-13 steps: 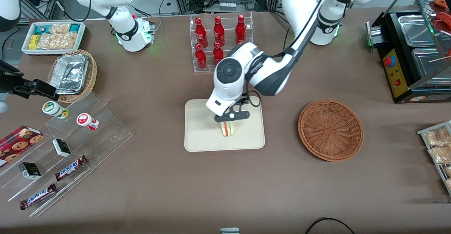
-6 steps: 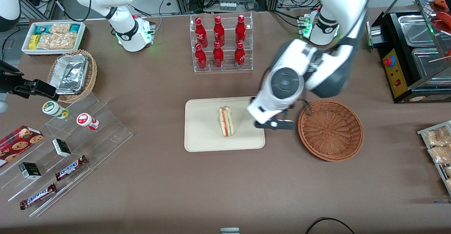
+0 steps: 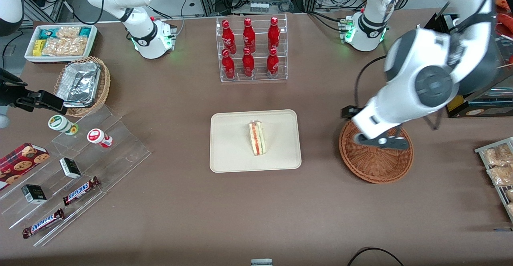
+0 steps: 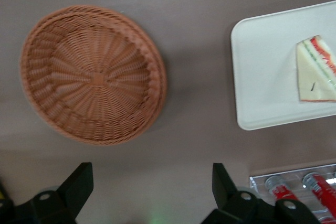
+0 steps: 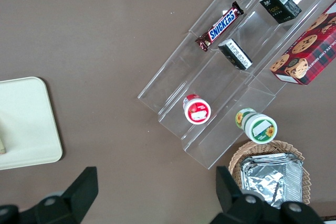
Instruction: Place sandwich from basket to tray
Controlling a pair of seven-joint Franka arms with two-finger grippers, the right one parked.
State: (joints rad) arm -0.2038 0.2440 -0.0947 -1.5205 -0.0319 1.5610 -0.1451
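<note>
One sandwich lying on the tray: pale bread wedge, red and green layers along the cut side. One basket, nothing in it. Gripper up above that basket, fingers spread wide, grasping nothing. Six red bottles racked. Two Snickers bars.

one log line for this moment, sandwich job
sandwich: lying on tray | basket: empty | gripper: open, above basket, holding nothing | step: placement not done
</note>
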